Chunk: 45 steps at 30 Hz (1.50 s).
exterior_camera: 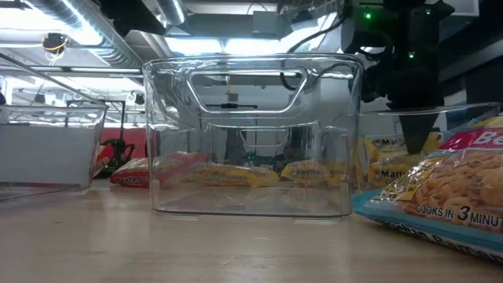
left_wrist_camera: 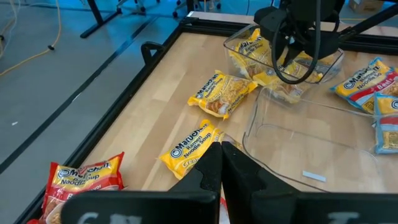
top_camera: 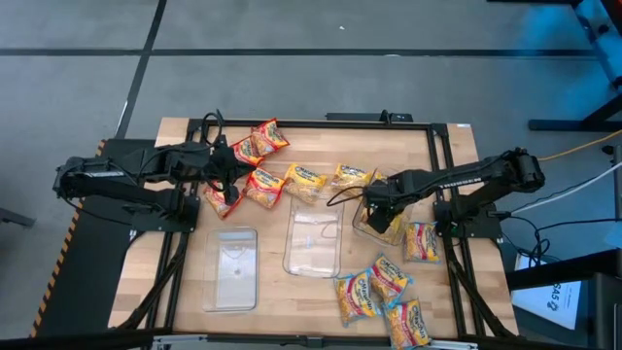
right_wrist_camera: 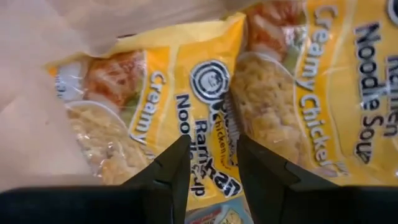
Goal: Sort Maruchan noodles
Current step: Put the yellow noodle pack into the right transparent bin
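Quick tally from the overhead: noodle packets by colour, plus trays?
Red packets: 4
Yellow packets: at least 4 (2 loose on the table, the rest in a tray and partly hidden)
Blue-edged packets: 4
Clear trays: 3
Total: at least 12 packets and 3 trays, 15 things
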Available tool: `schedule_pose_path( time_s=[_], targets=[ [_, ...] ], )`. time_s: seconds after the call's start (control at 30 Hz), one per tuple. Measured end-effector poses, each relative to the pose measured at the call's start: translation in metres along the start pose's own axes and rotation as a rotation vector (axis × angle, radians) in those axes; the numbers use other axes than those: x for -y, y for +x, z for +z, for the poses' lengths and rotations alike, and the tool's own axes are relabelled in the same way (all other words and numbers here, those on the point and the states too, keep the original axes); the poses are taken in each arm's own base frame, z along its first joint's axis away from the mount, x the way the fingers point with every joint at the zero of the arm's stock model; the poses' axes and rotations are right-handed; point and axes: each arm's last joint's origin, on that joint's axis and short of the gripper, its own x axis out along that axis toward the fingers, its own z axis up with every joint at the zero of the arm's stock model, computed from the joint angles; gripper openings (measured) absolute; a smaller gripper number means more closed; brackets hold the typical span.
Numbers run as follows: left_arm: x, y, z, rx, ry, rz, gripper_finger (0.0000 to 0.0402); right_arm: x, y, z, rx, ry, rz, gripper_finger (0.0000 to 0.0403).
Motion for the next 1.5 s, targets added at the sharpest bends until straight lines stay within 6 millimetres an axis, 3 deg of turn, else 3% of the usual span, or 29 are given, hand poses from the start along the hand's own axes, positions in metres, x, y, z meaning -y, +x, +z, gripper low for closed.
schedule_pose_path(
  time_s=[0.43, 0.53, 0.7, 0.87, 1.13, 1.3, 1.5],
  targets=[
    [0.000, 0.000, 0.000, 0.000, 0.000, 0.000, 0.0000, 0.001, 0.014, -0.004, -0.022, 0.066, 0.048, 0.0121],
    [0.000, 0.000, 0.000, 0.000, 0.000, 0.000, 0.0000, 0.001, 0.014, -0.004, -0.022, 0.073, 0.047, 0.0094],
    [0.000, 0.000, 0.000, 0.000, 0.000, 0.000, 0.0000, 0.001, 0.014, -0.004, -0.021, 0.073, 0.046, 0.0015],
    [0.000, 0.000, 0.000, 0.000, 0.000, 0.000, 0.0000, 0.002, 0.013, -0.004, -0.005, 0.081, 0.020, 0.0003],
    [0.000, 0.000, 0.000, 0.000, 0.000, 0.000, 0.0000, -0.003, -0.025, 0.007, 0.019, 0.048, -0.024, 0.0002],
    [0.000, 0.000, 0.000, 0.001, 0.000, 0.001, 0.0000, 0.000, -0.054, 0.012, 0.083, 0.041, -0.144, 0.0001],
    [0.000, 0.000, 0.000, 0.001, 0.000, 0.000, 0.0000, 0.008, -0.060, 0.011, 0.099, 0.037, -0.264, 0.0000]
  ],
)
